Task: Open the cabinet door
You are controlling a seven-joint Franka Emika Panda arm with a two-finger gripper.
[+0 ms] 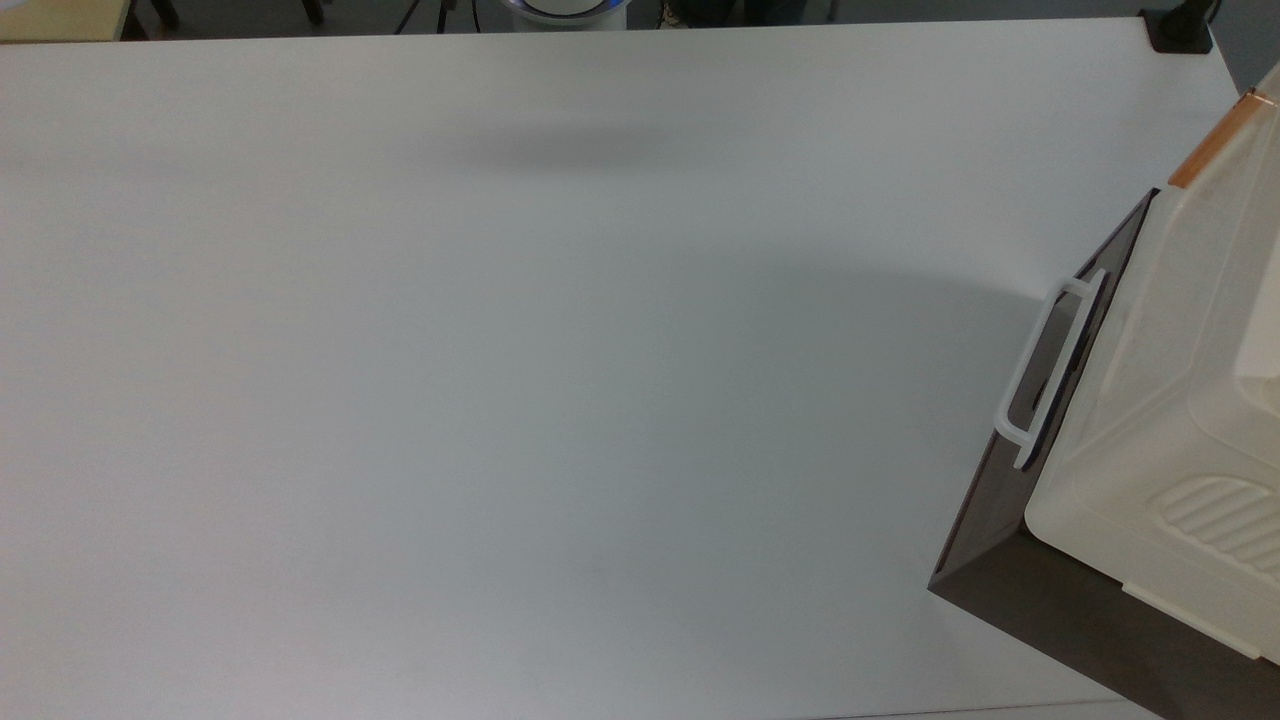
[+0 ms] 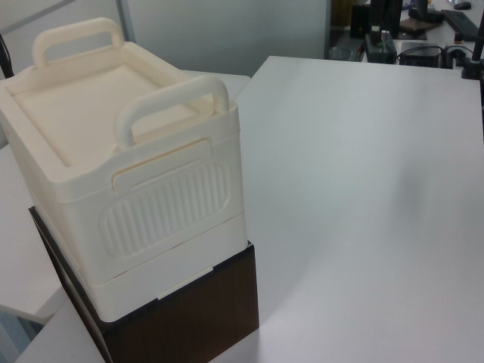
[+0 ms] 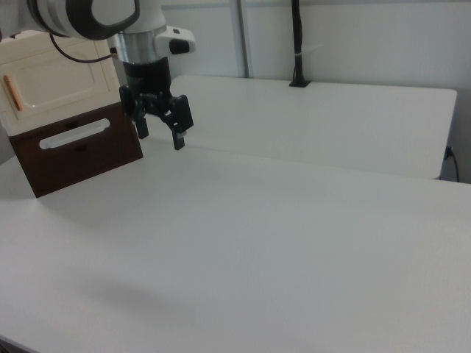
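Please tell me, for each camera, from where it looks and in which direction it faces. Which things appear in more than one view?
Top view: overhead, looking down on the table; cabinet at the top view's right edge; no robot part.
Left view: above and behind the cabinet, facing along the table; gripper shows small near the top right.
Right view: low across the table, facing the cabinet door; arm and open gripper show.
Shared: all see table and cabinet; top and right views share the white loop handle; left and right views share the gripper.
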